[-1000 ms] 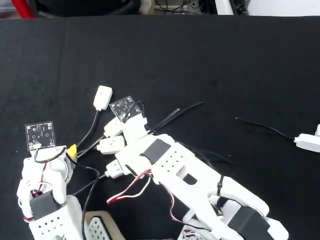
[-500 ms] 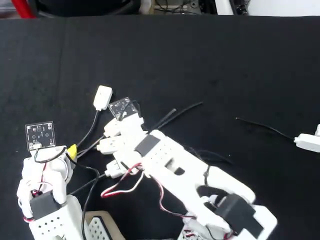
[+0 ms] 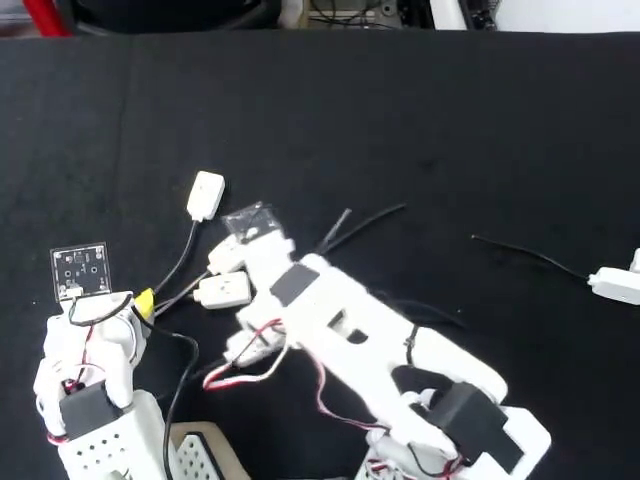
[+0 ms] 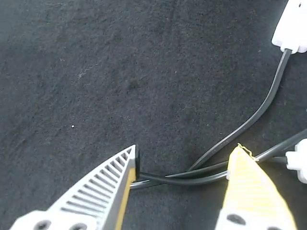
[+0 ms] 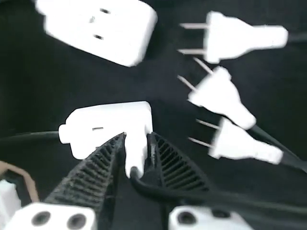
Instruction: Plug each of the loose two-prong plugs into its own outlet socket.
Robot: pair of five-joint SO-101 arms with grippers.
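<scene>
The right claw point(image 5: 136, 140) has swung in over the cluster and now pinches a white plug point(image 5: 103, 125) (three plugs point(image 5: 220, 98) just beyond its tips), readying a mating, while the left claw point(image 4: 186, 148) hangs spread astride cables point(image 4: 168, 178).

From above, the right arm point(image 3: 345, 320) sprawls over the white connectors point(image 3: 225, 290), burying where their cords point(image 3: 178, 262) lead. At the far right, a white block point(image 3: 615, 285) is cut off by the edge. Right wrist view: the far socket block point(image 5: 96, 24) is smeared and clipped. The right gripper point(image 5: 136, 146) pinches a white plug point(image 5: 103, 127), hiding a socket's near edge. Left wrist view: a white cord end point(image 4: 292, 28) is cropped at the corner.
</scene>
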